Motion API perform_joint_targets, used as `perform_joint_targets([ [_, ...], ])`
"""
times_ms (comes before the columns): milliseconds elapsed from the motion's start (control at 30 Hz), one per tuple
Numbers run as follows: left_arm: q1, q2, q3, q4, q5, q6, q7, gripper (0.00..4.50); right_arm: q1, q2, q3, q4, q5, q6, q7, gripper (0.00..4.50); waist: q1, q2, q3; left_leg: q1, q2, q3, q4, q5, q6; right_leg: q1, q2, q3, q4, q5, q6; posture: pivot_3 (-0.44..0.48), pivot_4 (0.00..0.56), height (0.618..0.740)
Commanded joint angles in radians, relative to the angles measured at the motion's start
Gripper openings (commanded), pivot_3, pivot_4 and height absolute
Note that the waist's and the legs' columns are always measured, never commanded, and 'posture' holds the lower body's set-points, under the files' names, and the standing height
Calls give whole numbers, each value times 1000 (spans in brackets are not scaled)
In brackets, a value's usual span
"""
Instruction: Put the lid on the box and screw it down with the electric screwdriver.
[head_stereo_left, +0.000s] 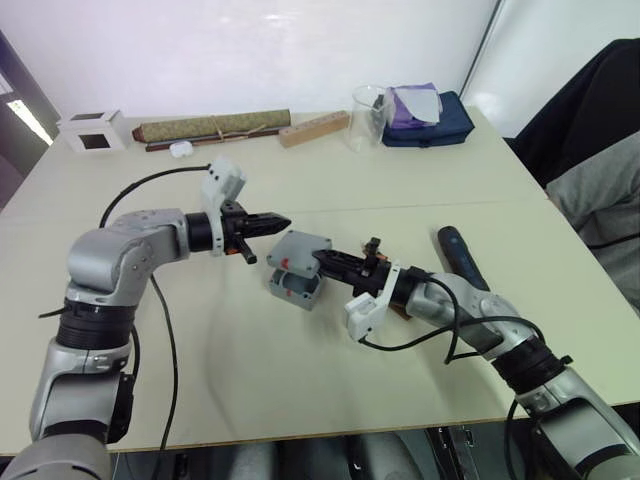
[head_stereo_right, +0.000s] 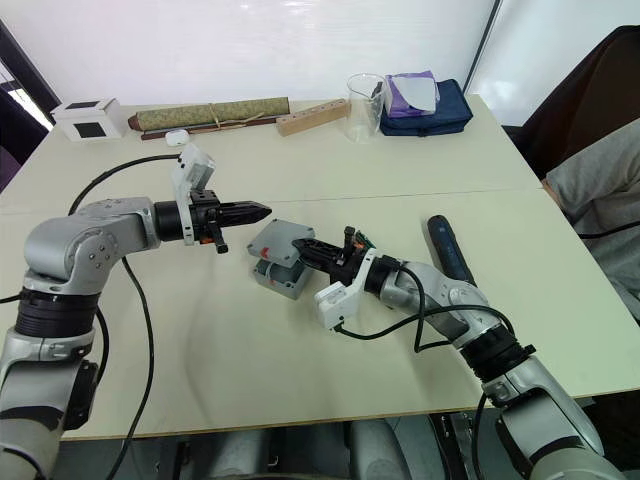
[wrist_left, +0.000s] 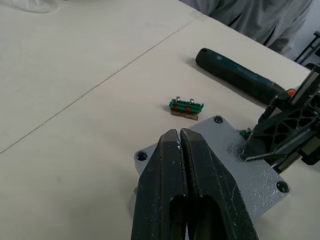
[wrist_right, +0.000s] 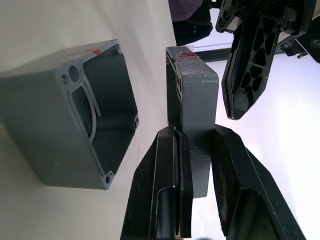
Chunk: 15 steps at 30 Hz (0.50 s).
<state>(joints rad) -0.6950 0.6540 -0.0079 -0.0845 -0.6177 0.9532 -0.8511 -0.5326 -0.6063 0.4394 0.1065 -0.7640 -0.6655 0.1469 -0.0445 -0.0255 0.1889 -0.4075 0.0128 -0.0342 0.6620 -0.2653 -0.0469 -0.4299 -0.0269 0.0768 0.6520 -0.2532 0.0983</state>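
Box (wrist_right: 75, 125) open, white ring inside.

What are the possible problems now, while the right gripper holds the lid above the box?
1. The right gripper pinches the lid only by one edge, so it might tilt or slip while coming down onto the box.
2. The left gripper, shut, hovers close beside the lid and could knock it.
3. The small green part lies near the box and may get swept away.

My left gripper (head_stereo_left: 281, 222) pressed closed, pointing 3 o'clock; my right gripper (head_stereo_left: 322, 259) clamped on lid (head_stereo_left: 299, 245), pointing 9 o'clock.
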Motion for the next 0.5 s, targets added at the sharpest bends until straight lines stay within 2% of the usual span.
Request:
perform_joint_targets([
  [33, 21, 10, -35, -31, 29, -31, -19, 51, 6, 5, 8, -10, -27, -35, -13, 357, 0, 0, 0, 0, 0, 0, 0, 0, 0, 0, 0, 0, 0, 0, 0, 0, 150, 740],
  [233, 45, 9, -116, -11, 103, -85, -45, 51, 19, 17, 10, 32, -48, -35, -31, 357, 1, 0, 0, 1, 0, 0, 1, 0, 0, 1, 0, 0, 1, 0, 0, 0, 150, 740],
  [500, 49, -16, -123, 1, 134, -97, -38, 51, 24, 25, 9, 44, -57, -15, -39, 357, 0, 0, 0, 1, 0, 0, 1, 0, 0, 1, 0, 0, 2, 0, 0, 0, 150, 740],
])
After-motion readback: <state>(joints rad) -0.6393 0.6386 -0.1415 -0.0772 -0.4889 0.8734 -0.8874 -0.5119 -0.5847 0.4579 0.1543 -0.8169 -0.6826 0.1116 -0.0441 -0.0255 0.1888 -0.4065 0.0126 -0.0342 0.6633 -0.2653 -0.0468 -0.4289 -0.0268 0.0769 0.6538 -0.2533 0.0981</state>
